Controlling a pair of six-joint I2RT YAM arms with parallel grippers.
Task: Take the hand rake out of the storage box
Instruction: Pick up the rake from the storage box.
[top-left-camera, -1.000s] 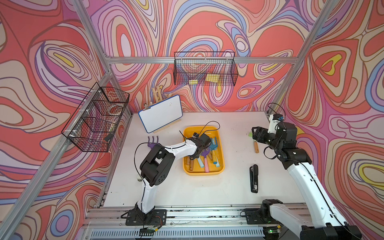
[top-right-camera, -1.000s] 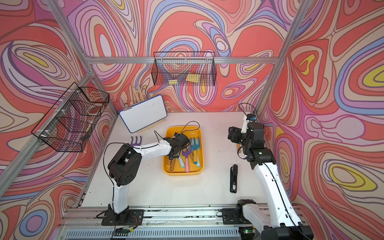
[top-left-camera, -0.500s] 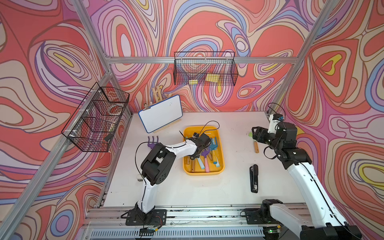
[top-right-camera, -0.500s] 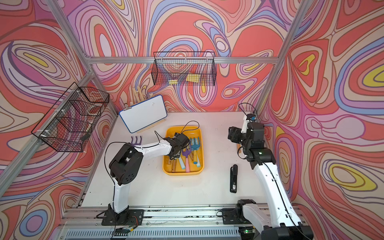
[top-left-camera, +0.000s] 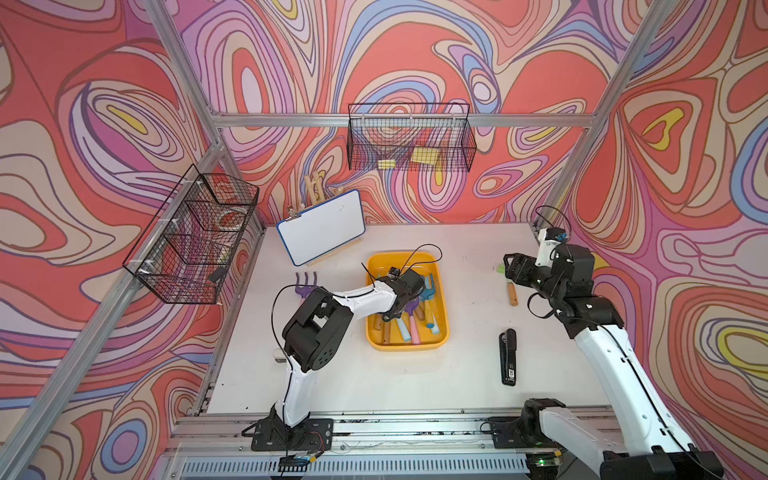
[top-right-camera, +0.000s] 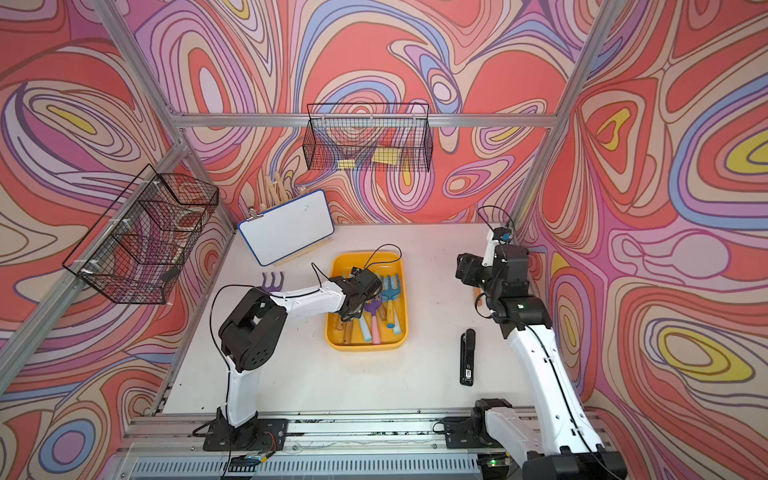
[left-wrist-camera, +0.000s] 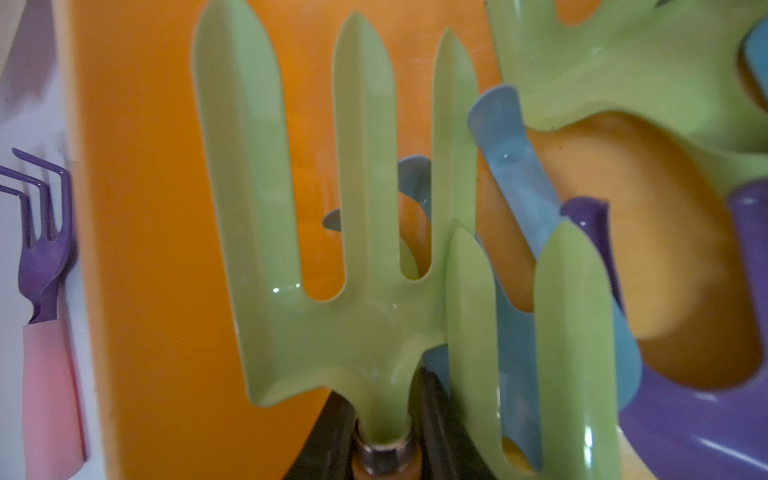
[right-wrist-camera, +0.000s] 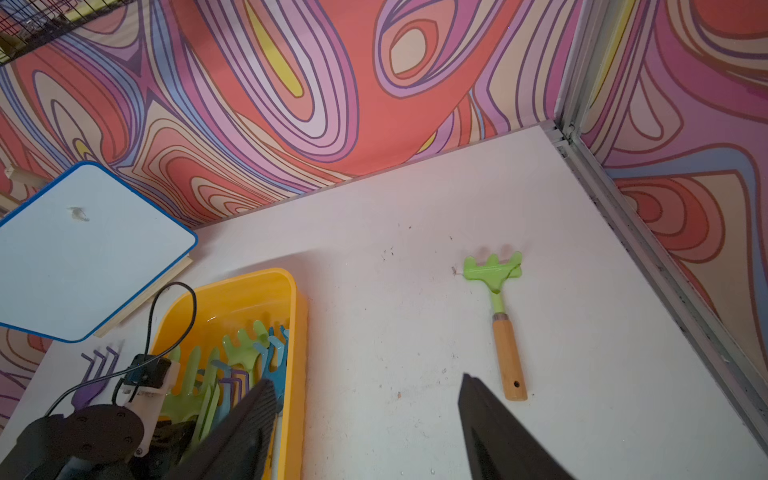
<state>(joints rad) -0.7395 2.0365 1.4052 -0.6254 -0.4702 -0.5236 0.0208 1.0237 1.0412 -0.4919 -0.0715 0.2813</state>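
The yellow-orange storage box (top-left-camera: 407, 346) (top-right-camera: 365, 347) stands mid-table and holds several hand tools with green, blue and purple heads. My left gripper (top-left-camera: 398, 300) (top-right-camera: 356, 300) reaches into it. In the left wrist view its jaws (left-wrist-camera: 384, 442) are shut on the neck of a pale green three-tined hand rake (left-wrist-camera: 332, 216), just above the metal ferrule. The rake's wooden handle is partly hidden. My right gripper (top-left-camera: 513, 270) (top-right-camera: 463, 268) (right-wrist-camera: 365, 382) hangs open over the table right of the box, holding nothing.
A purple rake (top-left-camera: 305, 284) (left-wrist-camera: 41, 249) lies on the table left of the box. A green rake with a wooden handle (right-wrist-camera: 498, 316) lies near the right wall. A black stapler (top-left-camera: 509, 357) lies front right. A whiteboard (top-left-camera: 320, 226) and wire baskets (top-left-camera: 191, 237) stand behind.
My left gripper's jaws have closed on the green rake's neck inside the box. Neither arm has visibly shifted.
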